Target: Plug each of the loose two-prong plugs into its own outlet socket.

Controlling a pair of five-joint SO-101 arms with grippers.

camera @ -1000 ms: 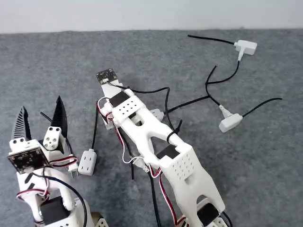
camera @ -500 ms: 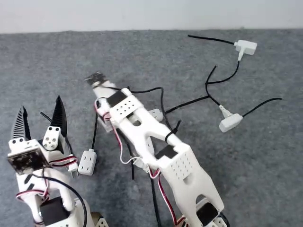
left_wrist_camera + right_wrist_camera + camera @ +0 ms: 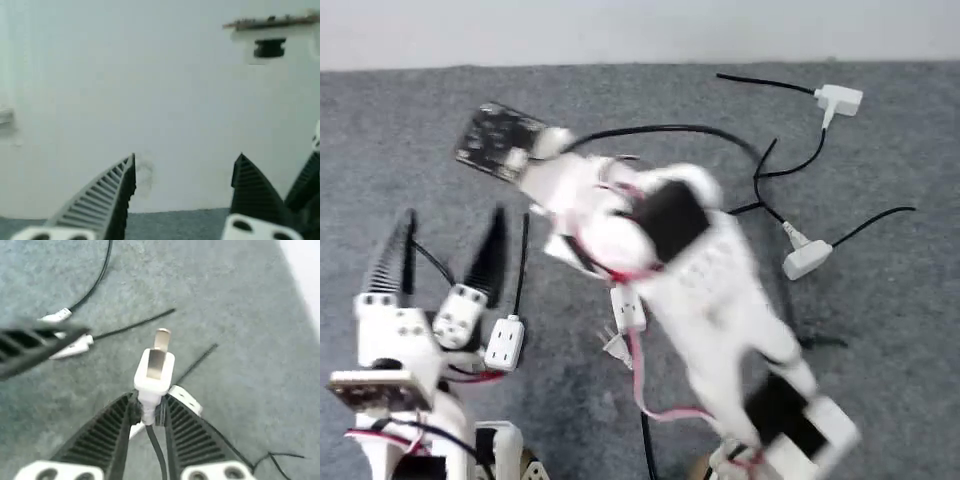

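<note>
Right pincer grips one plug; left pincer stands spread.
High view: two white plugs on black cords sit in outlet sockets on the grey desk (image 3: 880, 380), a back plug (image 3: 840, 98) and a side plug (image 3: 807, 260); one outlet socket (image 3: 503, 342) sits beside the left pincer (image 3: 445, 250), raised, fingers apart. Left wrist view: the left pincer (image 3: 182, 195) gapes toward a pale wall. Right wrist view: the right pincer (image 3: 148, 415) is clenched on a held plug (image 3: 152, 371), prongs pointing away.
</note>
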